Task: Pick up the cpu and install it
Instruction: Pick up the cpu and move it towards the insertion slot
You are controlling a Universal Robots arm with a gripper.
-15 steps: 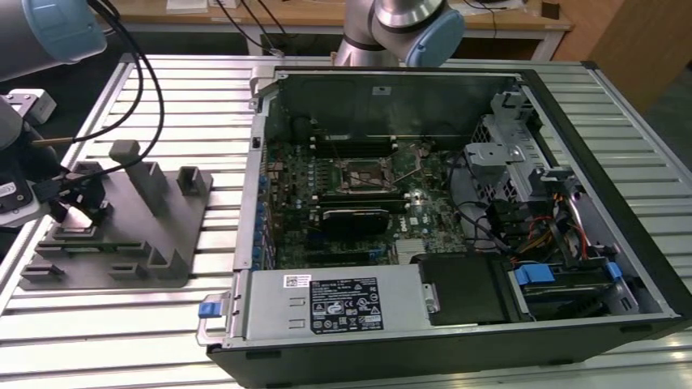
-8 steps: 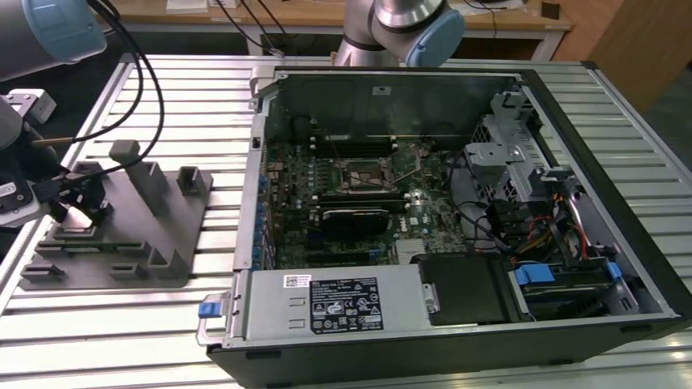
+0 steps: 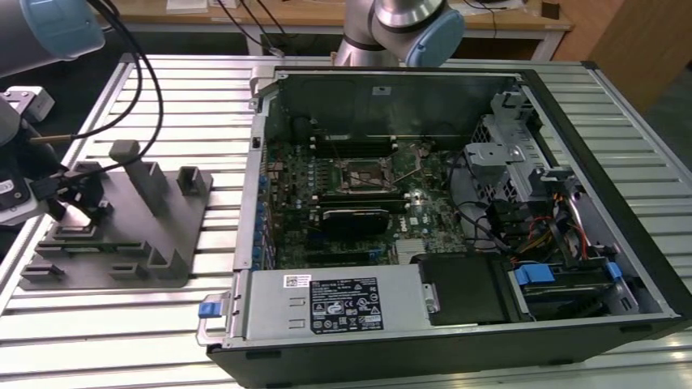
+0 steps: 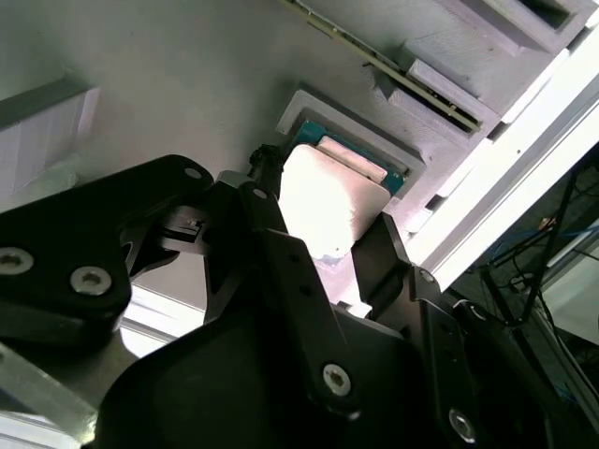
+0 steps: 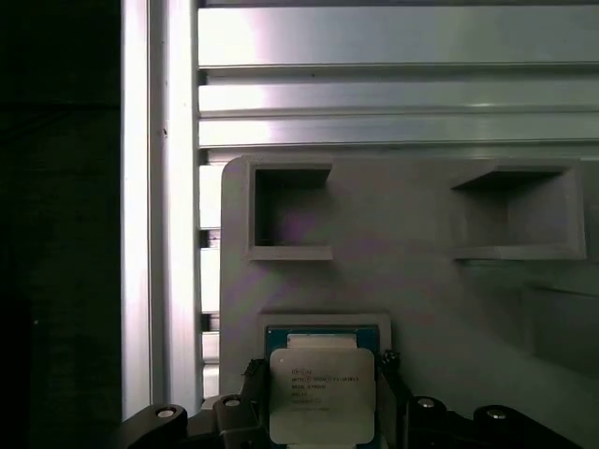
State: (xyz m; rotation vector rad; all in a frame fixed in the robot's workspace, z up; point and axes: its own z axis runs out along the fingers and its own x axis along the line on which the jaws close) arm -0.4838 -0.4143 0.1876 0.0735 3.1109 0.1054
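Here the tool (image 4: 326,213) grips the cpu (image 4: 328,192) by its sides.

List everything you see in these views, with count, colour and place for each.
silver-topped square cpu: one, silver on green, in a tray recess.
grey plastic fixture tray: one, grey, exterior view's left.
open black computer case: one, black, mid-table.
green motherboard: one, green, inside the case.
black square socket frame: one, black, on the motherboard.
white-labelled grey metal box: one, grey, inside the case.
slatted aluminium table: one, silver, under everything.
robot arms: two, grey with blue caps, one behind the case, one at the exterior view's top left.
black gripper: one, black, at the cpu.
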